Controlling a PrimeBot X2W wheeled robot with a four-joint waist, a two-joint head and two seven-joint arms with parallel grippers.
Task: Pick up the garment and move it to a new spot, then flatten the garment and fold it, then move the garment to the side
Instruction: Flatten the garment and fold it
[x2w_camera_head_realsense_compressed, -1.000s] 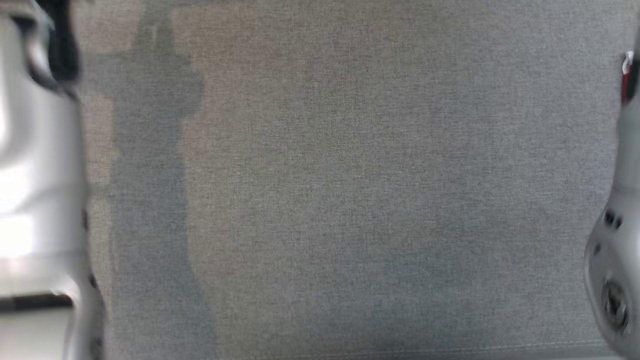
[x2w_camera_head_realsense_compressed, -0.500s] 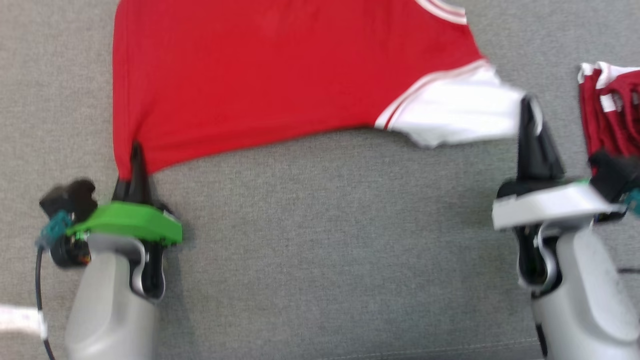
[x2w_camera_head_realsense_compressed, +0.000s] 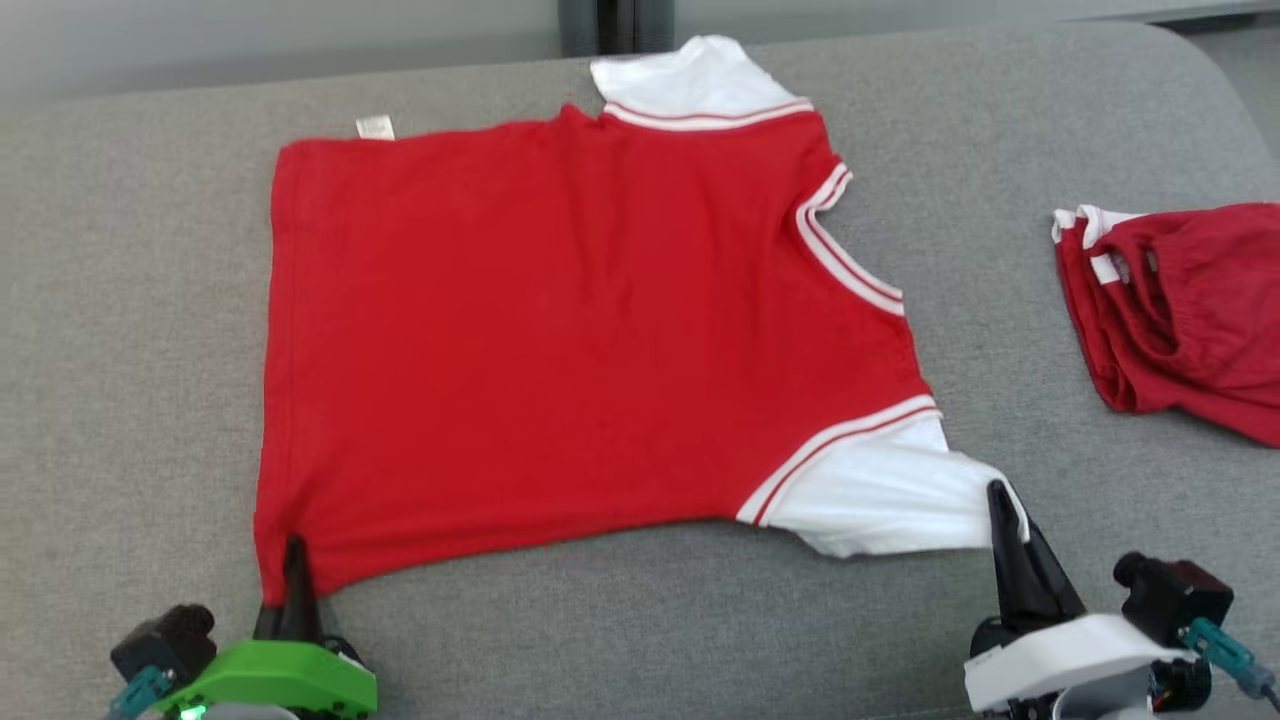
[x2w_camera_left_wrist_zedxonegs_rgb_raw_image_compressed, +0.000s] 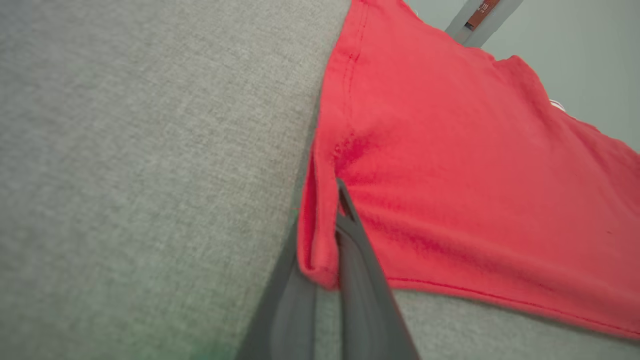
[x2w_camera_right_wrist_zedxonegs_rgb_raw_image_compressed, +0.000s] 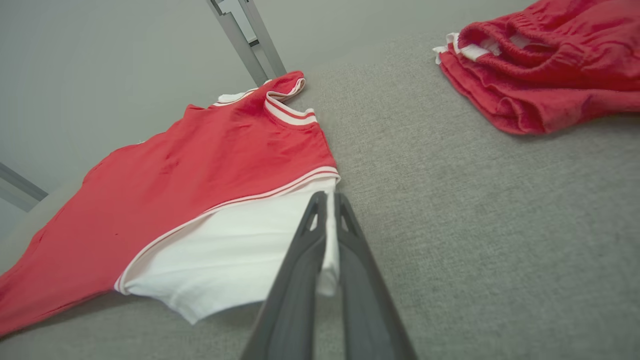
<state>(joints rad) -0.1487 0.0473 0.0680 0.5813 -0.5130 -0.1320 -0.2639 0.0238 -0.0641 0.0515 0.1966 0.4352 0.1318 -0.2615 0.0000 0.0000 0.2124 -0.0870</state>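
The garment (x2w_camera_head_realsense_compressed: 560, 340) is a red T-shirt with white sleeves and striped trim, spread sideways on the grey cushion. My left gripper (x2w_camera_head_realsense_compressed: 293, 552) is shut on its near-left hem corner; in the left wrist view the red hem (x2w_camera_left_wrist_zedxonegs_rgb_raw_image_compressed: 320, 235) is folded between the fingers. My right gripper (x2w_camera_head_realsense_compressed: 1003, 500) is shut on the edge of the near white sleeve (x2w_camera_head_realsense_compressed: 890, 495). The right wrist view shows white cloth (x2w_camera_right_wrist_zedxonegs_rgb_raw_image_compressed: 327, 250) pinched between the dark fingers, with the shirt body (x2w_camera_right_wrist_zedxonegs_rgb_raw_image_compressed: 200, 165) lying beyond.
A second red garment (x2w_camera_head_realsense_compressed: 1180, 310), bunched with white trim, lies at the right edge of the cushion (x2w_camera_head_realsense_compressed: 120, 300) and also appears in the right wrist view (x2w_camera_right_wrist_zedxonegs_rgb_raw_image_compressed: 545, 65). A dark post (x2w_camera_head_realsense_compressed: 615, 25) stands behind the cushion's far edge.
The head camera has swung up, so the whole shirt and the cushion's far edge now show. Both grippers keep their hold on the hem corner and the sleeve.
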